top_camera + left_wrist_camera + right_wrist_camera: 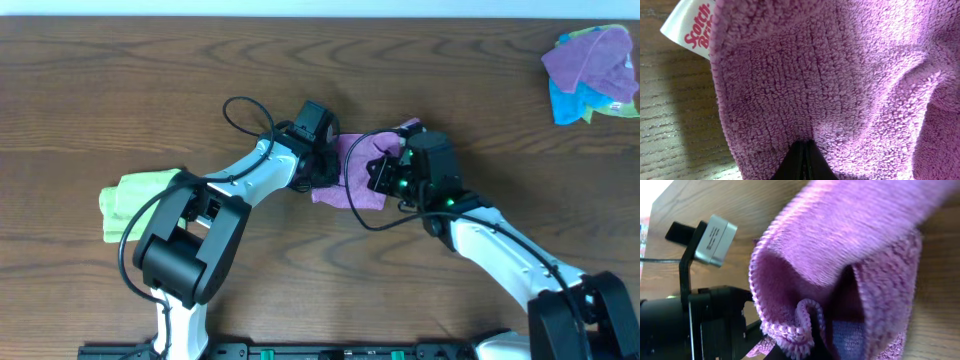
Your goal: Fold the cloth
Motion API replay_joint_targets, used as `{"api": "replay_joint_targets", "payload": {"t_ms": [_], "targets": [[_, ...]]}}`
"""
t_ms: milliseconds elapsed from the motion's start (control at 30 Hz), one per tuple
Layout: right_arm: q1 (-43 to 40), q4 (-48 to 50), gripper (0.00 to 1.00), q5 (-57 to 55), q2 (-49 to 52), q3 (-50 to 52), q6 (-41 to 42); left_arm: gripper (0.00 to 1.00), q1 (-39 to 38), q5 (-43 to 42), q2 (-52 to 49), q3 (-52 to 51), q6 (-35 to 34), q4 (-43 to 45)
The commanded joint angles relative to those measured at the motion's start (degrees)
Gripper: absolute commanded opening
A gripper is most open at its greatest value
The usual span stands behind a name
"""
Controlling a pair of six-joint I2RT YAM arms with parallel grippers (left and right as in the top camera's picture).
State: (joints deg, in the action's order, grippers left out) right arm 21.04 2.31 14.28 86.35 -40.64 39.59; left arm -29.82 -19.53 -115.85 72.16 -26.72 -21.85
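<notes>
A purple microfibre cloth (357, 170) lies bunched at the table's middle, between the two arms. My left gripper (322, 160) is at its left edge; in the left wrist view its black fingertips (803, 152) are pinched together on the cloth (840, 75), whose white label (692, 25) shows at top left. My right gripper (392, 170) is at the cloth's right side; in the right wrist view its finger (812, 330) is shut on a stitched hem of the cloth (850, 235), which is lifted and draped over it.
A folded green cloth (135, 200) lies at the left. A pile of purple, blue and green cloths (592, 72) sits at the far right corner. The left arm's camera mount (715, 240) is close to the right gripper.
</notes>
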Motion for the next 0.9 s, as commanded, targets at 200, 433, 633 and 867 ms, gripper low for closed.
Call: {"api": "replay_joint_targets", "payload": {"t_ms": [200,433,633,867], "targets": [[1.20,0.28,0.01,-1.42,-0.96,-0.94,-0.24,0.06,4.04,1.14,3.41,-0.31,4.11,-2.47],[2.73,1.60,0.01,-2.54,-0.94,-0.96,0.66,0.06,7.08,2.56,7.50,-0.31,5.95,-4.74],[4.63,1.57,0.01,-2.78,-0.94,-1.40,0.63,0.06,7.43,2.69,9.53,-0.31,6.19,-5.38],[6.82,1.53,0.01,-3.82,-0.92,-2.86,0.59,0.06,8.26,4.37,12.57,-0.31,7.04,-7.02]]}}
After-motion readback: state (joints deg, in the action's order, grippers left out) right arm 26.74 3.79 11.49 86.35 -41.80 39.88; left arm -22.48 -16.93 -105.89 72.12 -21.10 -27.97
